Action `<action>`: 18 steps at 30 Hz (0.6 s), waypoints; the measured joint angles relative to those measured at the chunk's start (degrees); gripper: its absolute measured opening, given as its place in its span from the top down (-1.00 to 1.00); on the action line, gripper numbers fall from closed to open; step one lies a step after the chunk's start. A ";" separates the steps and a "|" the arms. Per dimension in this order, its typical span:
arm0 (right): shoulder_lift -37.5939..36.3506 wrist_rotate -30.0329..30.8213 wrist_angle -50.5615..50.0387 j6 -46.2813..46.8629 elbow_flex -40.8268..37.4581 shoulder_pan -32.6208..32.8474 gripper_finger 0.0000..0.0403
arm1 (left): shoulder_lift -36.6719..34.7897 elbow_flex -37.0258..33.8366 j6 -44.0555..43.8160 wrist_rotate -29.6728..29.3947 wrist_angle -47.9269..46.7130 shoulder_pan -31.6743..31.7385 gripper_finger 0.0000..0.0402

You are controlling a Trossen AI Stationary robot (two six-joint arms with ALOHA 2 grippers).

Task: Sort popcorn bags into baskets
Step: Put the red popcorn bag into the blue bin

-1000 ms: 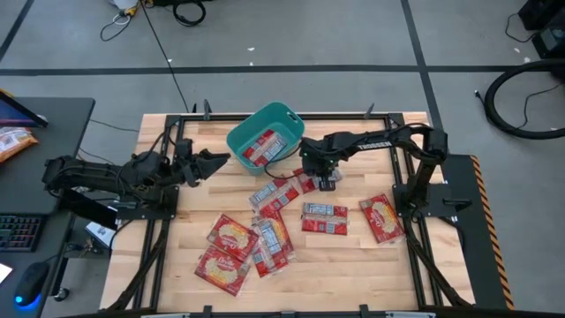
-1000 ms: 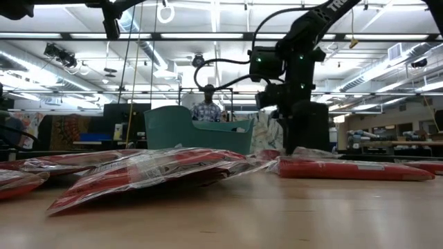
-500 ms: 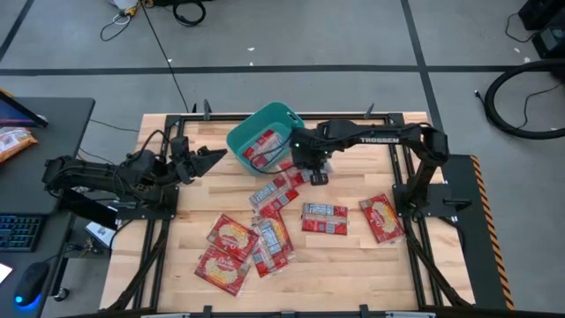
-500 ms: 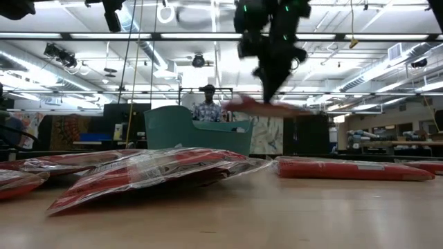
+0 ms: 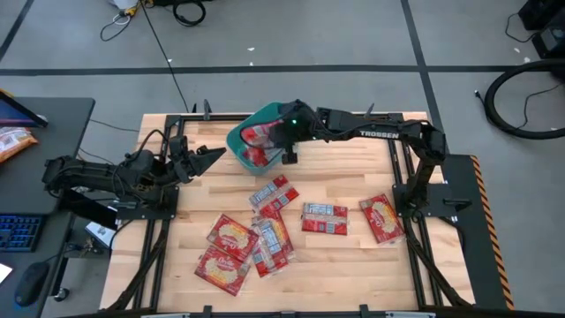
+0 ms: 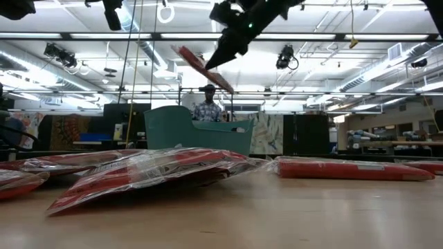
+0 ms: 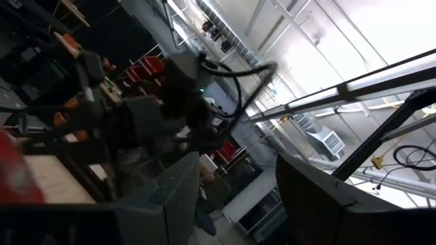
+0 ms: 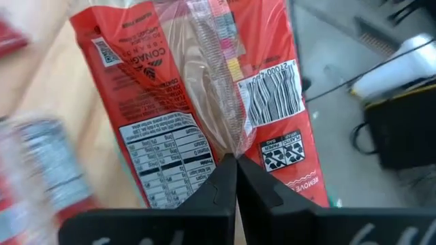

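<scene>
The teal tub (image 5: 237, 141) stands at the table's far middle with red popcorn bags (image 5: 253, 159) lying in it; in the low view its wall (image 6: 180, 131) shows beyond the loose bags. My right gripper (image 5: 274, 141) hovers over the tub, shut on one red bag (image 6: 201, 68). Several more bags lie flat on the table: (image 5: 274, 196), (image 5: 325, 216), (image 5: 381, 217), and a cluster (image 5: 238, 247). My left gripper (image 5: 212, 159) waits open above the table's left side, touching nothing. My right gripper pinches the bag's raised centre seam (image 8: 233, 151) on the printed back between its two fingers, near one end of the packet. The bag is lifted clear and hangs tilted below the fingers (image 6: 220, 50), above the tub.
The black frame rail (image 5: 406, 203) runs along the table's right edge. A side desk at the left carries an orange-and-white packet (image 5: 13, 141) and a keyboard. A person (image 6: 208, 107) stands in the room beyond the tub. Bare wood (image 5: 353, 172) lies right of the tub.
My right gripper has risen from the table's middle with one bag and swung toward the far left, ending above the tub. The bag went from lying on the table to lifted clear and tilted. The gripper stayed shut on it.
</scene>
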 joint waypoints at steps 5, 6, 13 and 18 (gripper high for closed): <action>3.26 -0.33 6.20 -3.79 -1.35 -2.69 0.94 | 0.02 0.00 1.25 -0.58 0.16 0.00 0.01; 4.04 -0.47 7.03 -4.08 -1.36 -3.13 0.94 | -0.01 0.00 1.42 -1.14 0.31 0.02 0.01; 9.85 0.38 9.92 -5.05 -1.36 -4.99 0.94 | -0.02 0.00 3.38 -4.11 0.59 0.02 0.01; 12.51 3.37 8.74 -3.61 -1.36 -5.58 0.84 | 0.00 0.00 3.85 -4.49 0.97 -0.04 0.01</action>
